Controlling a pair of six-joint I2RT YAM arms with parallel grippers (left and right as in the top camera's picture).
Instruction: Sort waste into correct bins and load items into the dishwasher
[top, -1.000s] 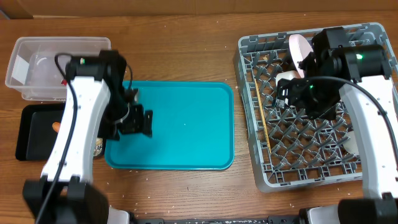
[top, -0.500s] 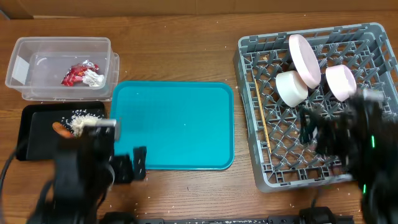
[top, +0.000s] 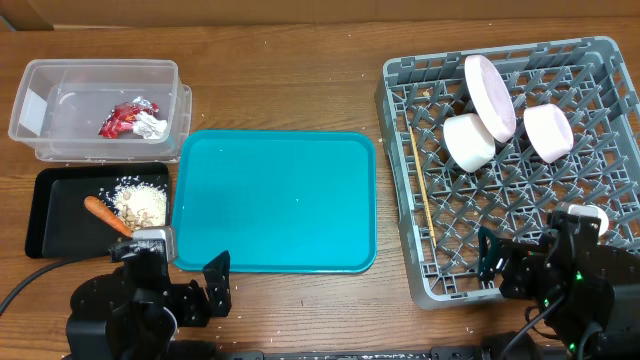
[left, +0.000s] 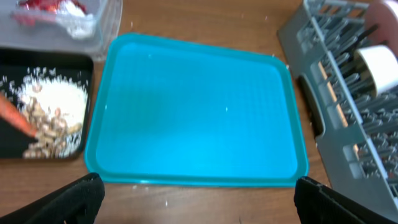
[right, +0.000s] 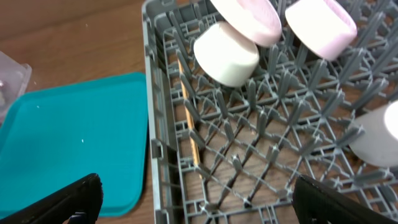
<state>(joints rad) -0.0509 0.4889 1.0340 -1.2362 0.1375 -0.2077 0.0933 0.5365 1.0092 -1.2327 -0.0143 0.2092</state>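
Wood table (top: 300, 80) | chopsticks (right: 189, 124) in rack (right: 155, 155) | ahead of wide-apart right jaws

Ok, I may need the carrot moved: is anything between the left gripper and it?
Nothing tall. From the open left gripper, only the black tray's low rim and the scrap pile beside the carrot lie that way.

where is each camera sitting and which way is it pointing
left wrist: on the left arm, high above the near edge, facing out over the teal tray; the open left gripper fills the bottom corners.
right wrist: on the right arm, facing out over the grey rack; the open right gripper fills the bottom corners.
overhead: above the table, looking straight down; both grippers at the bottom edge.
shared: both wrist views catch the tray and the rack.
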